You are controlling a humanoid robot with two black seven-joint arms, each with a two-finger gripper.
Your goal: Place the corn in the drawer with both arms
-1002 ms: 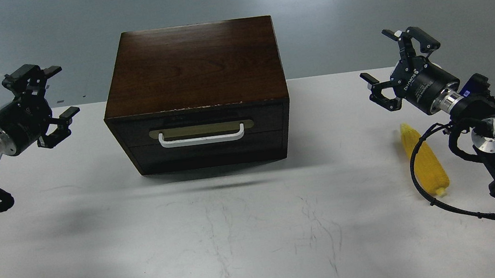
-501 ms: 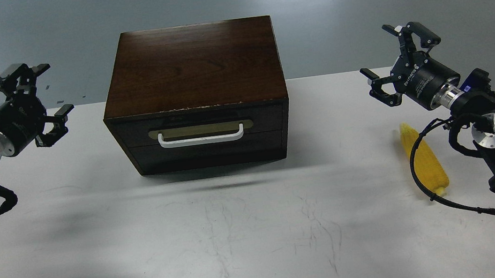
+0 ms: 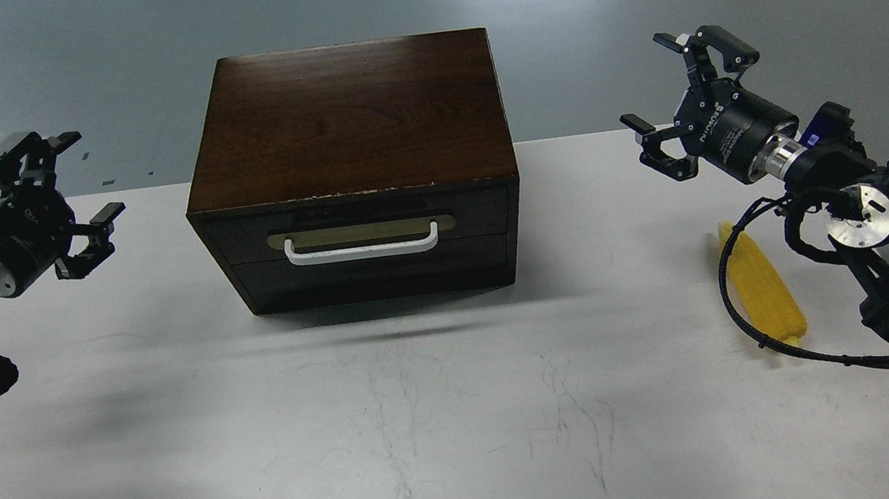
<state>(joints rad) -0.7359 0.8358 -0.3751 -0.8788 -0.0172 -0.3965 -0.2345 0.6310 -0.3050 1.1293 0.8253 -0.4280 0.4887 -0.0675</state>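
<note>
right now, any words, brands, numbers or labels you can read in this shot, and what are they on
"ROBOTIQ": white lettering on the black body of the right gripper; small, and only just legible.
White lettering on the body of the left gripper: too small and blurred to read.
The brass-coloured plate on the drawer: no text visible.
The corn, wooden box and table: no text.

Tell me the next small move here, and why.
Probably bring the left gripper in toward the white bar handle to pull the drawer out. The drawer is shut, so the corn has nowhere to go yet. It lies on the table beneath the right arm, whose open right gripper holds nothing. Both grippers hang clear of the box.
</note>
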